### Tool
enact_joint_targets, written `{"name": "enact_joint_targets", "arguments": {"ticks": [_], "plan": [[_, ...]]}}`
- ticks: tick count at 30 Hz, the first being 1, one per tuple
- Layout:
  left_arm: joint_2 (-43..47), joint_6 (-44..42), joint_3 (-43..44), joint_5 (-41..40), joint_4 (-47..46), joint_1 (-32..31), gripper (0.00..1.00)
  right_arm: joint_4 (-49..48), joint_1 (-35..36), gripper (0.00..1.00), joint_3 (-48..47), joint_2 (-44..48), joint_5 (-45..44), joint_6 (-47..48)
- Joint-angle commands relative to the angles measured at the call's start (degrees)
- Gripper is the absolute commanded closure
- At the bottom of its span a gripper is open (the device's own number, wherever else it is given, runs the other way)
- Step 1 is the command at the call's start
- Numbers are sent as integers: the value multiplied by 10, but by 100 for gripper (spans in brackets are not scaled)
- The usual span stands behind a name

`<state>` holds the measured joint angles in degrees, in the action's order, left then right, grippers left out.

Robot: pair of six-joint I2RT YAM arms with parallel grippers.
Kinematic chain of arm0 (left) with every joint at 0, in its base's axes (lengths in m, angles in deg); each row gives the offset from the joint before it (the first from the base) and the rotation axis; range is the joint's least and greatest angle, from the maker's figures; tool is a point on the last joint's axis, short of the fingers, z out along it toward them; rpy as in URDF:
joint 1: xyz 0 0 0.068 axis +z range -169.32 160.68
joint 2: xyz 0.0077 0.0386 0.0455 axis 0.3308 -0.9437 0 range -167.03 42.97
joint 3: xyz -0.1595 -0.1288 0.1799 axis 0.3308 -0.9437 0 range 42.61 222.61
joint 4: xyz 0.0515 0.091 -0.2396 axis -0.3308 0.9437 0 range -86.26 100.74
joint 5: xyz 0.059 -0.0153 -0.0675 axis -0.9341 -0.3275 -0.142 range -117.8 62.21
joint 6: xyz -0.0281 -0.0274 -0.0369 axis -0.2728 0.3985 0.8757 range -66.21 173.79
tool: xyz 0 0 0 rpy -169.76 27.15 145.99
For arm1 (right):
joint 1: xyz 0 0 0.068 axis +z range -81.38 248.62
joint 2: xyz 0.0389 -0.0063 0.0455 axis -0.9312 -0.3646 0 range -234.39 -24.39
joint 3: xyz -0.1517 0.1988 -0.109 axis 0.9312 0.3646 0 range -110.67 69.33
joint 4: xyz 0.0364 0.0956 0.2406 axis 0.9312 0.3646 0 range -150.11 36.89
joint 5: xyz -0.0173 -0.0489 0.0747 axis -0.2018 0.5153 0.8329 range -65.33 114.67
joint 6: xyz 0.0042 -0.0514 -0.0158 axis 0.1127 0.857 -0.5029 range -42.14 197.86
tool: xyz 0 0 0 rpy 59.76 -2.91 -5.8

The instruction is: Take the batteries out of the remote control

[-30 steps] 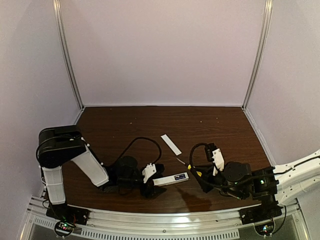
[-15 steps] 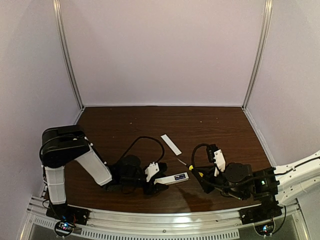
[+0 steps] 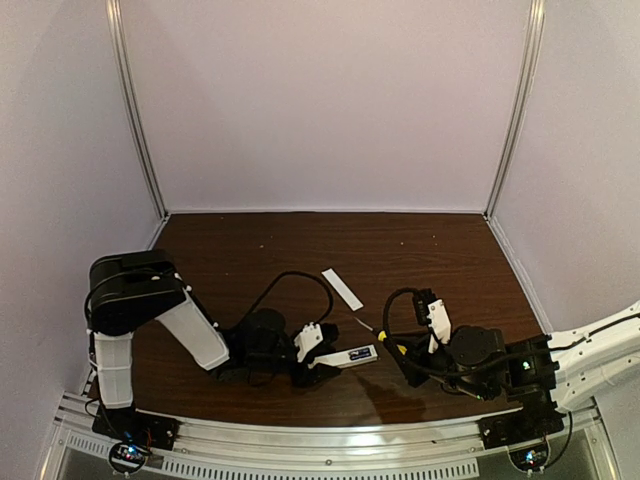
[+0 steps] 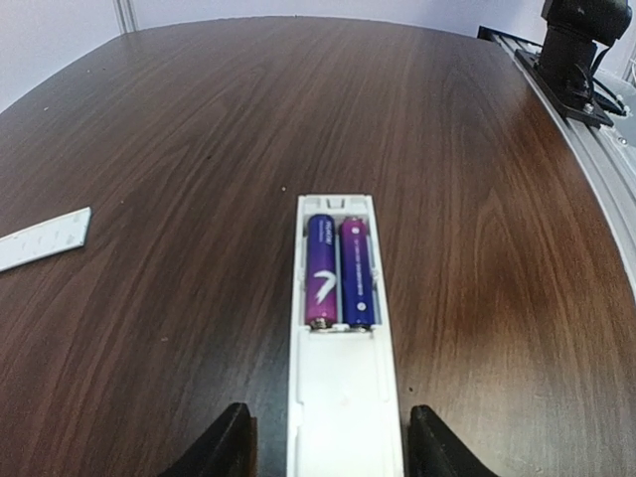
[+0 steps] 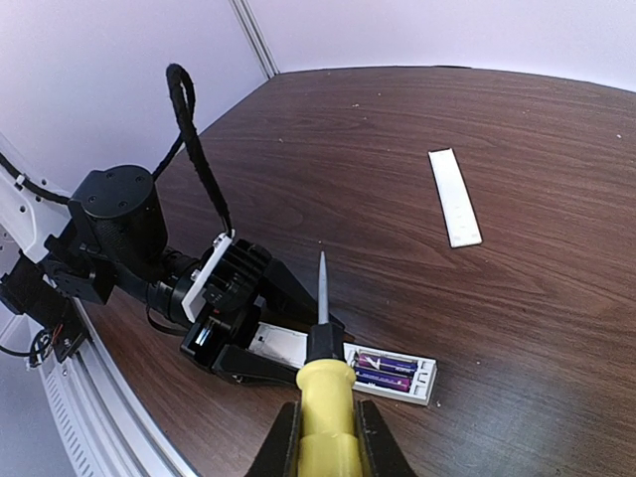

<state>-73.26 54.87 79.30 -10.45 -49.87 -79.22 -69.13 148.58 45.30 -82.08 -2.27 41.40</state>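
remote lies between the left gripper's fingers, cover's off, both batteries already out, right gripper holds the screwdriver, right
Not quite: both batteries sit in the remote control's recess, per the left wrist view. Left gripper around it, cover strip off, right gripper holding the screwdriver: correct.

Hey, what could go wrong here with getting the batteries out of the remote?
The left claw straddles the remote control with a visible gap, so it may slide when pried. The screwdriver in the right claw could slip off the batteries. Freed batteries could roll across the table.
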Motion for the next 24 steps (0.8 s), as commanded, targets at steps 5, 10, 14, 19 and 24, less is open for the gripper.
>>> {"name": "enact_joint_targets", "arguments": {"ticks": [5, 10, 14, 19, 24], "plan": [[-20, -5, 6, 9, 3, 2, 57, -5, -2, 100, 4, 1, 7, -6], [-15, -24, -2, 19, -7, 2, 75, 0, -1, 100, 4, 5, 6, -8], [4, -28, -21, 19, -19, 2, 87, 14, -2, 100, 3, 13, 0, -10], [39, -40, -45, 3, -20, 2, 100, 36, -1, 100, 0, 30, -9, -12], [74, -51, -61, -19, -2, 0, 100, 71, -2, 100, -6, 53, -15, -11]]}}
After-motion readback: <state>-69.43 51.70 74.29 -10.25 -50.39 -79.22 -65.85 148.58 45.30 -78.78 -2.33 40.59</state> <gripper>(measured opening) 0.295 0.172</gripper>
